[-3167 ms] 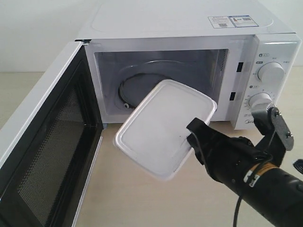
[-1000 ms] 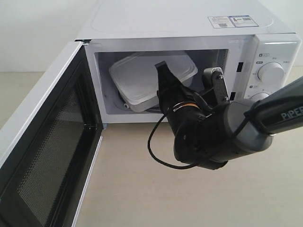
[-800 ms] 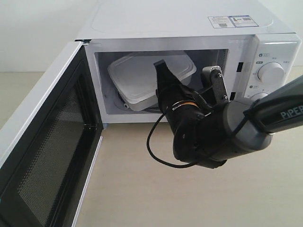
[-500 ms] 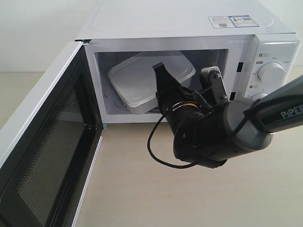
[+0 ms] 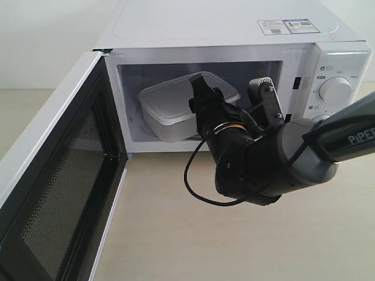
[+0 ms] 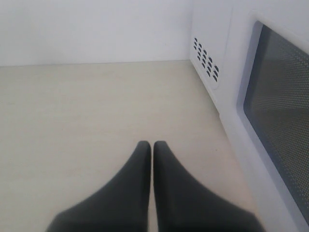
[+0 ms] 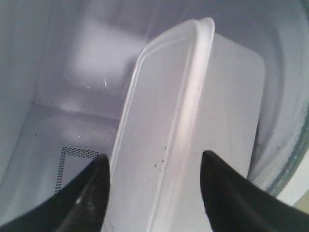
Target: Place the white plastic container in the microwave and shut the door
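Observation:
The white plastic container (image 5: 170,102) lies nearly level inside the cavity of the microwave (image 5: 222,23), towards the left. My right gripper (image 5: 205,88) reaches in through the opening, just at the box's near right end. In the right wrist view the container (image 7: 193,106) lies between the two wide-apart fingertips of the right gripper (image 7: 154,162), which is open. The door (image 5: 53,175) is swung fully open to the left. My left gripper (image 6: 152,145) is shut on nothing above the tabletop, beside the door's outer face (image 6: 280,111); the exterior view does not show it.
The right arm's grey body (image 5: 275,164) and a looping black cable (image 5: 196,187) hang in front of the cavity's right half. Two round dials (image 5: 335,89) sit on the control panel. The glass turntable edge (image 7: 292,145) shows under the box. Beige tabletop (image 5: 176,234) spreads in front.
The container has come down from a tilted, raised pose to lie nearly flat in the cavity. The right gripper has opened and let go of it.

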